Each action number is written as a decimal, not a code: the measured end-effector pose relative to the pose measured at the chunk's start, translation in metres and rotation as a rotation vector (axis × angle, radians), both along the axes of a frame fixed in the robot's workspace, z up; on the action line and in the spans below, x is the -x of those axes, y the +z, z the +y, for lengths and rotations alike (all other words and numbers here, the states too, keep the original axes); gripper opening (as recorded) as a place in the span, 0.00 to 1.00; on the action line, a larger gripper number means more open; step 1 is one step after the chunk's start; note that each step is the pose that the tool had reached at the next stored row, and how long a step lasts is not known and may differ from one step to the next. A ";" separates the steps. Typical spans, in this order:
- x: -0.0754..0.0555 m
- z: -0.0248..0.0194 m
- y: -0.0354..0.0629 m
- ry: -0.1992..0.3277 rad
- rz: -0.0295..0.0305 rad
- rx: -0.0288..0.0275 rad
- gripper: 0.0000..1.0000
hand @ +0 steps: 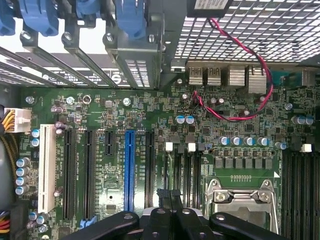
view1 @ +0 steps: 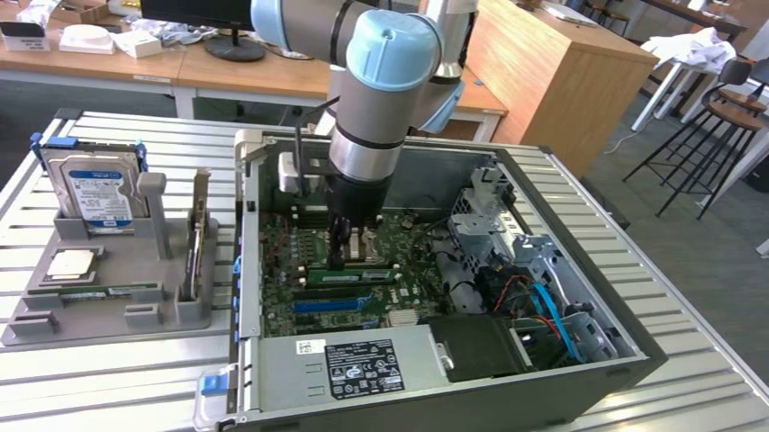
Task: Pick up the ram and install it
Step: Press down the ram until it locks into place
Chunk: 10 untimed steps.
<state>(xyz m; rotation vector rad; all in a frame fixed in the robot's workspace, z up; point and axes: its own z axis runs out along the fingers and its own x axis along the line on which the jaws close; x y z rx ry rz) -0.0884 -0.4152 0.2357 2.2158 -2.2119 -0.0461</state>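
The gripper (view1: 349,255), fingers pressed together and holding nothing, hangs inside the open computer case (view1: 577,364); the ram (view1: 352,274) sits at its 6 o'clock, slotted in the motherboard (hand: 115,120)

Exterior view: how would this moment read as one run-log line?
end effector: shut, nothing held | position: directly over ram | ram: lying in motherboard slot

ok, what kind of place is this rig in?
Probably a lab or workshop with office space: an open PC case on a slatted metal bench, wooden desks behind, bar stools at the exterior view's right.
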 end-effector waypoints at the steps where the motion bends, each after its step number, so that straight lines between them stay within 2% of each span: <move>1: 0.000 0.0000 -0.0007 0.000 0.0001 0.0001 0.10; 10: 0.000 0.0000 -0.0040 0.000 0.0000 0.0000 0.10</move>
